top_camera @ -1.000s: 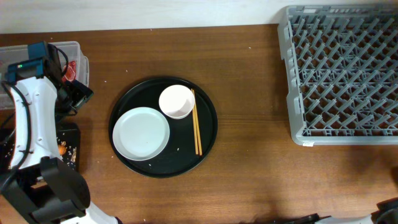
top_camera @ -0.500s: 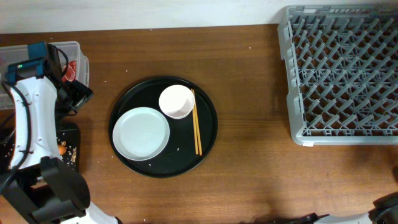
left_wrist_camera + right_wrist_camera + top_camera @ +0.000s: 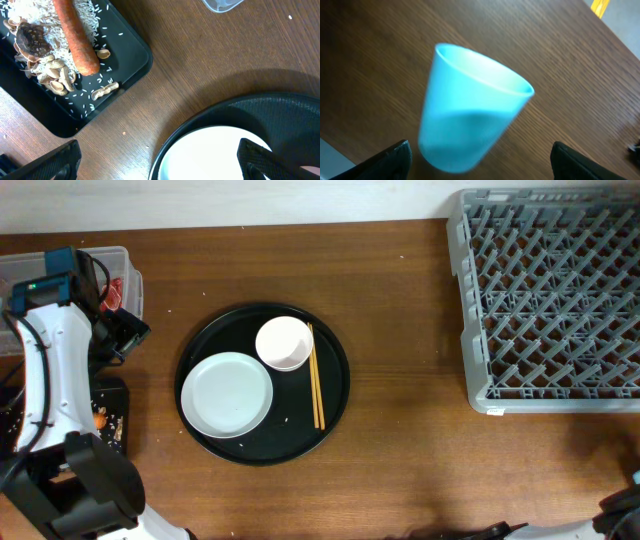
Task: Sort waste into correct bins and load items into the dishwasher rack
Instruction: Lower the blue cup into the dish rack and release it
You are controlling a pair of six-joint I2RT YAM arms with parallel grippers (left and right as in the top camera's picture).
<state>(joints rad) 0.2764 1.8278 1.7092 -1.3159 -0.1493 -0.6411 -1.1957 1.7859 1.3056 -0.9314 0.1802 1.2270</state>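
Note:
My left gripper hangs open over the table, its fingers high above it, left of the round black tray. Beside it the shallow black bin holds rice scraps, an orange carrot and dark bits. Overhead I see the plate, white bowl and chopsticks on the tray, the clear tub and the grey rack. My right gripper stands open; the pale blue cup, tilted and blurred, lies between its fingers without touching them.
The left arm covers much of the black bin from above. A corner of the clear tub shows at the top of the left wrist view. Only a dark sliver of the right arm shows at the overhead view's bottom right corner.
The sliver of the right arm at the bottom right corner has shifted slightly. The left arm, tray, dishes and rack have not moved.

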